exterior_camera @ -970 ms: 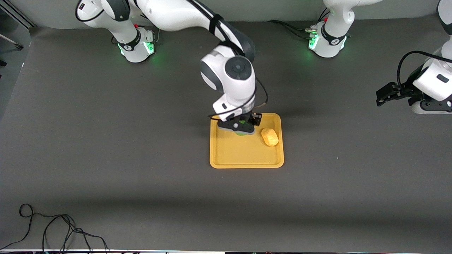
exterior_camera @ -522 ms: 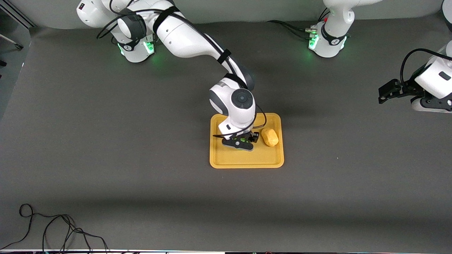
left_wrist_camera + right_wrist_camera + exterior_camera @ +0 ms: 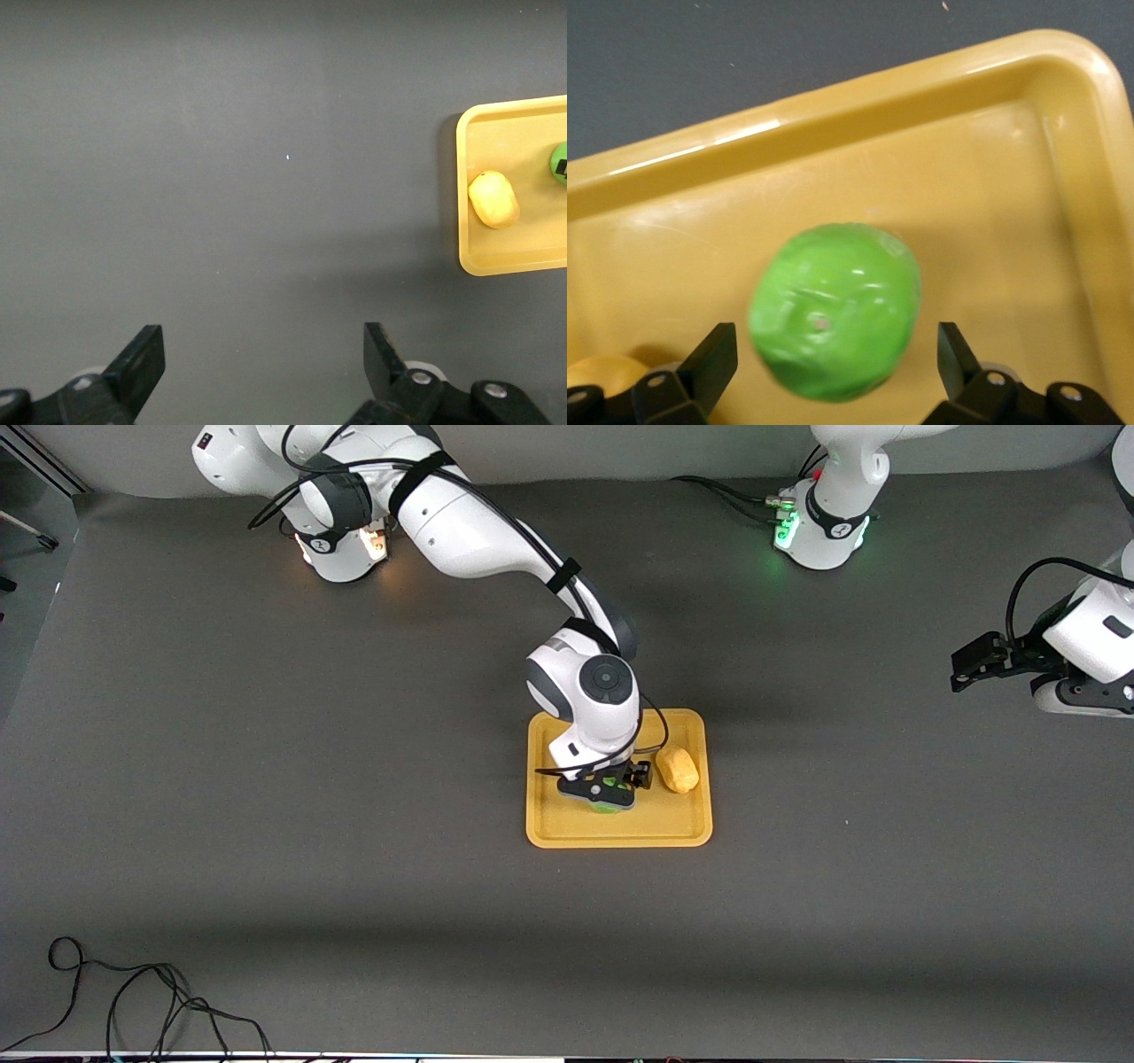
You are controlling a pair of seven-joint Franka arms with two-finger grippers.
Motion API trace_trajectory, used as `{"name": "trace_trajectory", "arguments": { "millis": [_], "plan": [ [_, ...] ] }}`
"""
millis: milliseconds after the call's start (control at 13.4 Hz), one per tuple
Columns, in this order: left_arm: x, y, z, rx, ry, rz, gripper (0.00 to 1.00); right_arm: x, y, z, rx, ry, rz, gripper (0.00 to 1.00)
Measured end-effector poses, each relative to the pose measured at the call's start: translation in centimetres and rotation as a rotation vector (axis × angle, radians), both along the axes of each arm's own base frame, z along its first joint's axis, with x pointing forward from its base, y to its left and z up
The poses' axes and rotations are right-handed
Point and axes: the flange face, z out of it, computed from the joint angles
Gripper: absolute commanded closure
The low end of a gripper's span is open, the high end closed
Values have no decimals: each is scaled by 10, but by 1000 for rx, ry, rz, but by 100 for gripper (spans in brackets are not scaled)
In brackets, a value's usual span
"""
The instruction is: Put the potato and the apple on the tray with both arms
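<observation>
Facing front: right pincer point(image 3: 609, 793) low over tray point(image 3: 620, 829) on desk point(image 3: 266, 779); potato point(image 3: 678, 770) on tray beside it.
Left wrist: left pincer point(image 3: 261, 367) wide open, empty, above bare desk.
Right wrist: fingers point(image 3: 713, 359) spread, apple point(image 3: 835, 311) between, untouched, in tray.

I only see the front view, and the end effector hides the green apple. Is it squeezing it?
Observer: No. In the right wrist view the right end effector has its fingers apart, with a gap on each side of the apple.
Operator: Is it inside the tray?
Observer: Yes, within the tray rim.
Operator: And the other arm?
Observer: The left end effector waits over the table, open and holding nothing.
</observation>
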Motion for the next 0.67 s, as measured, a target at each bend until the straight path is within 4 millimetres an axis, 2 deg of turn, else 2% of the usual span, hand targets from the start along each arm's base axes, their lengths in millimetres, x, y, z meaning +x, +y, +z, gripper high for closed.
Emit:
{"name": "trace_trajectory", "arguments": {
  "millis": [149, 373, 522, 672],
  "plan": [
    [0, 3, 0, 0, 1, -1, 0, -1, 1, 52, -5, 28, -8, 0],
    [-1, 3, -1, 0, 7, -1, 0, -6, -16, 170, 12, 63, -25, 0],
    [-1, 3, -1, -1, 7, -3, 0, -6, -43, 239, 25, 70, -48, 0],
    [-1, 3, 0, -1, 6, -15, 0, 7, -96, 289, -5, 87, -36, 0]
  ]
}}
